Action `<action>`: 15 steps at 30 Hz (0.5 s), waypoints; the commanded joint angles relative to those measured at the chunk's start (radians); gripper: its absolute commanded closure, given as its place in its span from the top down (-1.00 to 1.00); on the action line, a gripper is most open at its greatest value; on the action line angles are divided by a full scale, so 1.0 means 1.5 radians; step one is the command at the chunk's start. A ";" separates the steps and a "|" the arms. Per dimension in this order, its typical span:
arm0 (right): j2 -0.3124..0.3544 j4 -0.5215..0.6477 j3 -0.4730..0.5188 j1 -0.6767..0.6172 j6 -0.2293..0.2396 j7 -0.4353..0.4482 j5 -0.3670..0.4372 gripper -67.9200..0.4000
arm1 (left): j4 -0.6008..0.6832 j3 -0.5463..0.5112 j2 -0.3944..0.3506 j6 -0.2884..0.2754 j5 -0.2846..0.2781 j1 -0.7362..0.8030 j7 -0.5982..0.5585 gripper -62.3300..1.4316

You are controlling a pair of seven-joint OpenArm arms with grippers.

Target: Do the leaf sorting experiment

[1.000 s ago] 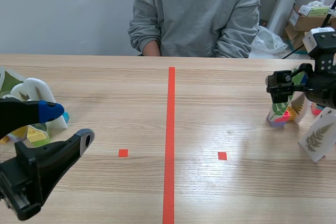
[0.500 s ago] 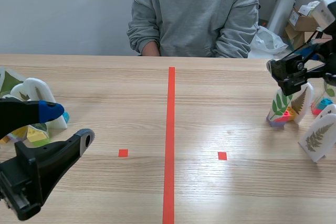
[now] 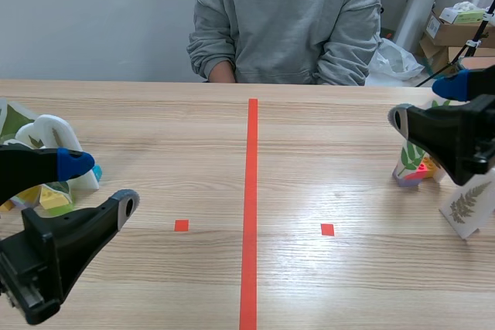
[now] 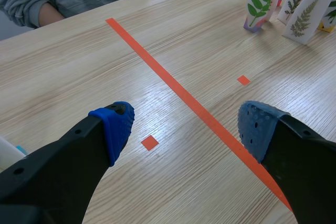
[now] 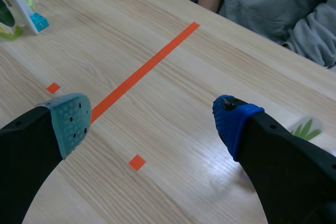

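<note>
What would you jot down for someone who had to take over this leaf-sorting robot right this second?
Left pincer: open, holding nothing, low over the table's left side.
Right pincer: open, holding nothing, near the right-hand leaf cards.
Cards: that cluster stands at the table's right edge. The left-hand leaf cards stand at its left edge, beyond the left pincer.
Done: leaf cards sorted into a left and a right group.
Left: seemingly nothing but drawing the right pincer back.
A person sits across the table.

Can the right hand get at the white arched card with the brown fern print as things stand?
Probably yes. The right hand is open, empty and close to the white arched card with the brown fern print, whose near side faces bare wooden table. The white green-leaf card beside it might get bumped.
</note>
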 commanded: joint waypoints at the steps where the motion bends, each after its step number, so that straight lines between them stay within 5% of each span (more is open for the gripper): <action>1: 0.011 0.006 0.015 -0.012 0.002 0.001 0.022 0.41 | 0.010 -0.001 0.003 -0.002 -0.009 0.003 -0.010 0.42; 15: 0.011 0.040 0.048 -0.138 0.002 -0.065 0.084 0.41 | 0.010 -0.001 -0.009 -0.007 -0.027 0.003 -0.010 0.42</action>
